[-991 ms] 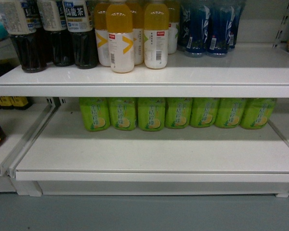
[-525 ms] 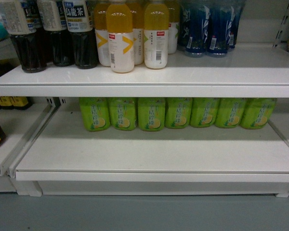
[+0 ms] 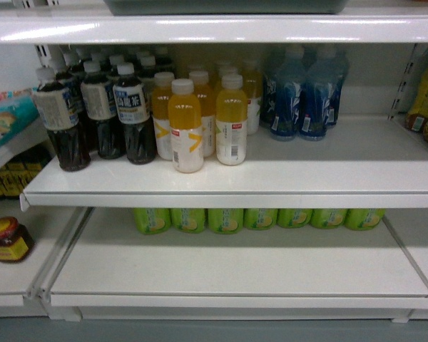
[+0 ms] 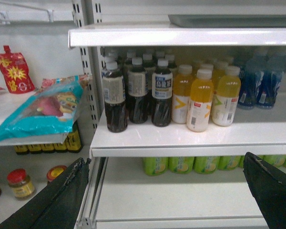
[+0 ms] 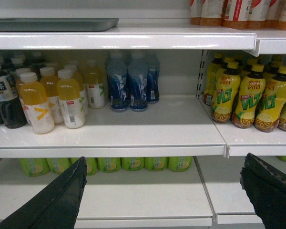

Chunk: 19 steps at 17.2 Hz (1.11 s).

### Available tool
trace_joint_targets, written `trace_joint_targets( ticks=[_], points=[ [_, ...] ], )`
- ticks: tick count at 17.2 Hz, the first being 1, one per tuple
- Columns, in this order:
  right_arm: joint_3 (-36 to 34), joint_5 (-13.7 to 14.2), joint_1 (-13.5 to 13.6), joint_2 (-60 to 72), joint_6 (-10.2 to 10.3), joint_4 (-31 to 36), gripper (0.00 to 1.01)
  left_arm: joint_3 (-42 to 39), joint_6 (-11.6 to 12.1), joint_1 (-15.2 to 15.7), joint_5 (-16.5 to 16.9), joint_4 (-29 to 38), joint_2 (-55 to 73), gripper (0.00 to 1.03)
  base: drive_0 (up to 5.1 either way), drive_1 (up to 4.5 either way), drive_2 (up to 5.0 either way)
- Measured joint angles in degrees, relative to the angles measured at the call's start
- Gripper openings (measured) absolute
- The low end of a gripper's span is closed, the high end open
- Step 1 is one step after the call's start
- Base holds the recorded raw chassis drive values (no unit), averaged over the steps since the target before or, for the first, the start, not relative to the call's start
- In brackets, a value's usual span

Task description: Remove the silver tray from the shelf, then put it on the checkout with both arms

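Observation:
The silver tray [image 3: 225, 7] lies on the top shelf [image 3: 200, 30], only its grey front rim showing at the upper edge of the head view. Its rim also shows in the left wrist view, the tray [image 4: 233, 20] at upper right, and in the right wrist view, the tray [image 5: 52, 24] at upper left. My left gripper [image 4: 167, 191] is open, well below the tray and in front of the lower shelves. My right gripper [image 5: 164, 191] is open too, equally low and empty. Neither gripper appears in the head view. The checkout is out of view.
Dark tea bottles [image 3: 93, 114], orange juice bottles [image 3: 200, 117] and blue bottles [image 3: 303, 92] fill the middle shelf. Green bottles [image 3: 257, 219] line the back of the lowest shelf. A teal snack bag [image 4: 43, 112] and jars [image 3: 7, 239] sit left; yellow-green bottles [image 5: 248, 93] right.
The head view has risen: the bottles sit lower in the picture, and the top shelf with the tray's front rim has come into sight.

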Motion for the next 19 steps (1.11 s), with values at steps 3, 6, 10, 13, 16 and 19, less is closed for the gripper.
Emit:
trace_joint_targets(
  ticks=[3,6,10,13,16,19],
  points=[
    [0.00,0.00,0.00,0.00,-0.02,0.07,0.98,0.00,-0.02,0.00,-0.07,0.00,0.00,0.98,0.0,0.00,0.0],
    [0.00,-0.02,0.00,0.00,-0.04,0.13,0.98,0.00,-0.02,0.00,-0.04,0.00,0.00,0.98,0.0,0.00,0.0],
    [0.00,-0.04,0.00,0.00,-0.09,0.13,0.98,0.00,-0.07,0.00,-0.09,0.00,0.00,0.98,0.0,0.00,0.0],
    [0.00,-0.02,0.00,0.00,-0.09,0.26,0.98,0.00,-0.04,0.00,-0.04,0.13,0.00,0.98,0.0,0.00,0.0],
    [0.00,-0.07,0.00,0.00,-0.09,0.11,0.98,0.00,-0.02,0.00,-0.04,0.07,0.00,0.98,0.0,0.00,0.0],
    [0.00,-0.07,0.00,0.00,-0.09,0.13,0.98,0.00,-0.04,0.00,-0.07,0.04,0.00,0.98,0.0,0.00,0.0]
  ],
)
